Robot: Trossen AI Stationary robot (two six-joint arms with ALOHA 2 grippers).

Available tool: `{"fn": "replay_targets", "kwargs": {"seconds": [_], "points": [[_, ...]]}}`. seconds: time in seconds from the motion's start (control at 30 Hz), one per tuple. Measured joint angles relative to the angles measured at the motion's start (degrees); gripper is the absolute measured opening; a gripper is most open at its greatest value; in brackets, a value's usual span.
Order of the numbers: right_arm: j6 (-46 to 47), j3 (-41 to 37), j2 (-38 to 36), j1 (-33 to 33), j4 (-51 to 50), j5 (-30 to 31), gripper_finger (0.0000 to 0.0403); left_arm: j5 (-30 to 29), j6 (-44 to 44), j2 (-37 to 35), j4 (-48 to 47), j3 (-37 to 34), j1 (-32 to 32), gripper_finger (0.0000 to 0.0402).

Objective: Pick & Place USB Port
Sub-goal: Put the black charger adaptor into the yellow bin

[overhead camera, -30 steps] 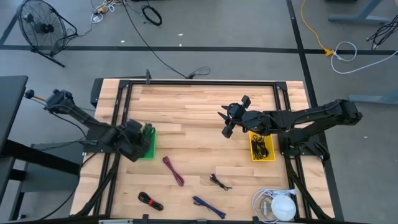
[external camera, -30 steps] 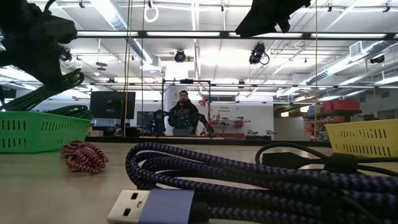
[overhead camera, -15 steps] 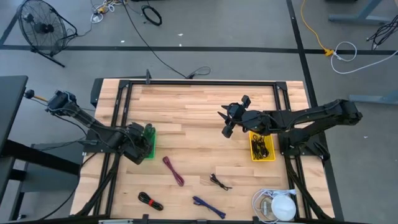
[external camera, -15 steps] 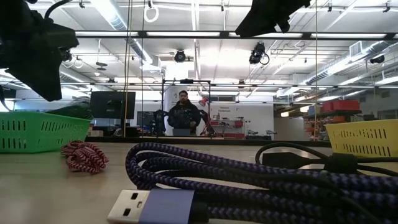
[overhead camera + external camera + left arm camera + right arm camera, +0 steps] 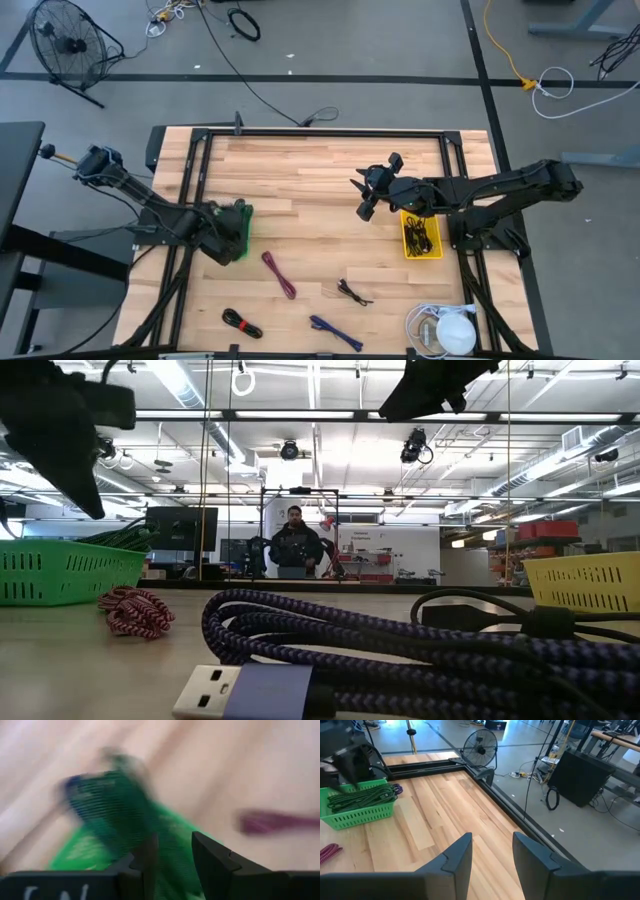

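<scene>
Showed parted, empty jaws on the left gripper (image 5: pixel 232 232) over the green basket (image 5: pixel 360 815), green cable (image 5: pixel 365 797) lying inside. Showed parted jaws on the right gripper (image 5: pixel 492 840) too, mid-table. Needed a straight lift clear of the rim before reaching for the maroon cable (image 5: pixel 280 275).

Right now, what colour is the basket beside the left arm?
Green; the basket shows best in the right wrist view.

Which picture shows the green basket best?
The right wrist view: the green basket shows whole and sharp, with green cable piled inside. The high view has it half hidden under the left arm. The low view shows only its side wall. The left wrist view is a green blur.
</scene>
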Motion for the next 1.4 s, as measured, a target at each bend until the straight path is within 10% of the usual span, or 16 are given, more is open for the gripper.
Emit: {"fn": "replay_targets", "kwargs": {"seconds": [0.33, 1.4], "points": [[3.5, 0.0, 0.0, 0.0, 0.0, 0.0, 0.0141, 27.5, 33.9, 0.0, 30.1, 0.0, -2.1, 0.0121], [9.5, 0.0, 0.0, 0.0, -0.1, -2.2, 0.0141, 36.8, 21.3, 24.2, 41.5, 3.4, -18.3, 0.0099]]}}
